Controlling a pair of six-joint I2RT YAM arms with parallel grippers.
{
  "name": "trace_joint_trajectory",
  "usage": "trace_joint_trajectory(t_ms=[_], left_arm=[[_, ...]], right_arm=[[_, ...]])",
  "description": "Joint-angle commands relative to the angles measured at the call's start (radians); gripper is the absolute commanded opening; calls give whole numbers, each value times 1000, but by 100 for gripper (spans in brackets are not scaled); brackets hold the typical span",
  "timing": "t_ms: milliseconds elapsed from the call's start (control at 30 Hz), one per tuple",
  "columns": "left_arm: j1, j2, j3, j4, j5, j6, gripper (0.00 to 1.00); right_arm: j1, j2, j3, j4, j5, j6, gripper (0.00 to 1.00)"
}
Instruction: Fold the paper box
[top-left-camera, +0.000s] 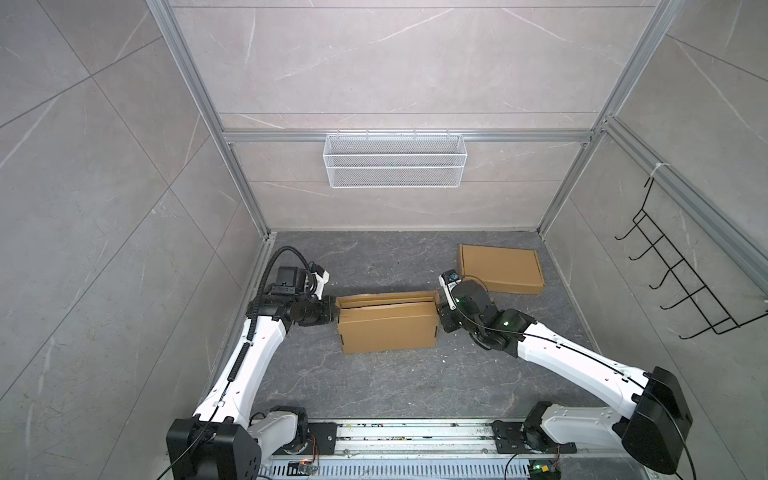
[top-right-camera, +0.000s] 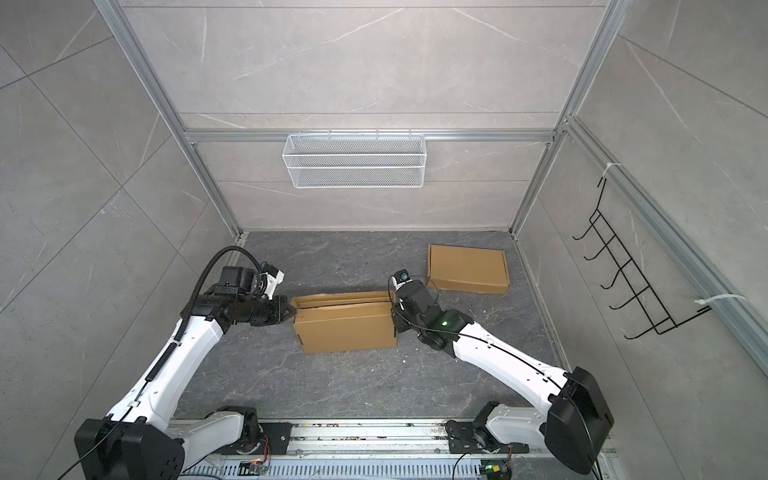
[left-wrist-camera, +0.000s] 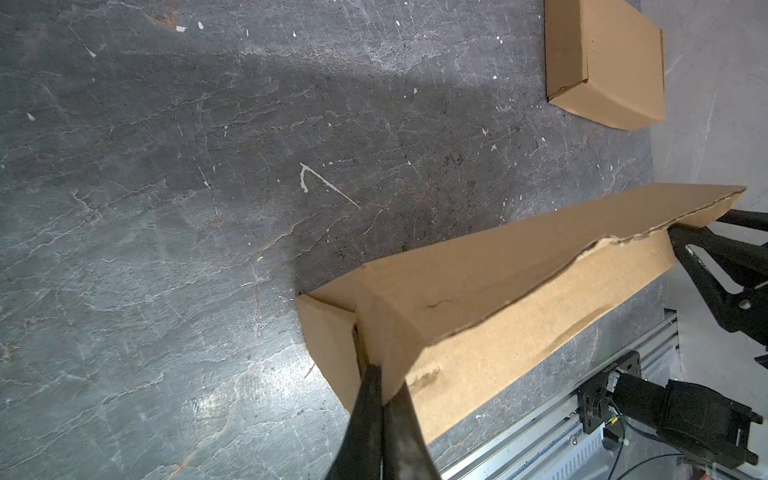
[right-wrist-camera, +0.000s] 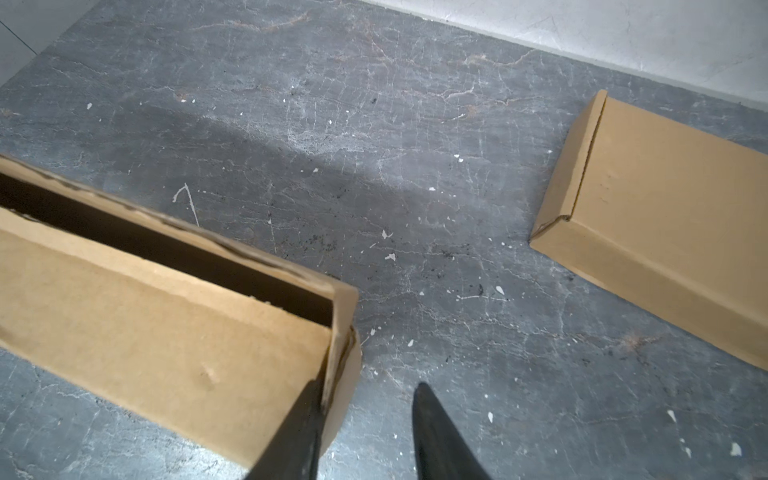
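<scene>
The paper box (top-left-camera: 386, 332) lay mid-tabletop (top-left-camera: 374, 386), lid gaping along its far edge. The left claw (left-wrist-camera: 386, 378) was clamped on its end wall. The right claw (right-wrist-camera: 369, 384) stood apart at the opposite end. Risk: that unheld end could skew under pressing, leaving the lid untucked.

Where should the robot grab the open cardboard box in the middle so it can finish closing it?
Probably its short right end wall, coming from the right. That wall of the open box stands upright and thin, so a pinch fits around it, and the right hand is open beside it. The lid is too broad to pinch.
</scene>
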Motion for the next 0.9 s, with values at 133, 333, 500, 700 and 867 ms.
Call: trace_joint_trajectory(t_ms=[133, 333, 500, 700, 867], left_arm=[[-13, 9, 4, -92, -1, 11, 0], [-13, 11, 4, -91, -2, 10, 0], [-14, 13, 3, -91, -5, 10, 0], [-14, 12, -2, -87, -7, 10, 0], [-15, 15, -1, -85, -7, 11, 0]], right_arm=[[-40, -1, 35, -146, -122, 3, 48], [-99, -25, 51, -150, -239, 9, 51], [-112, -20, 93, -164, -276, -8, 54], [-118, -7, 137, -175, -276, -17, 55], [-118, -3, 162, -182, -263, -22, 53]])
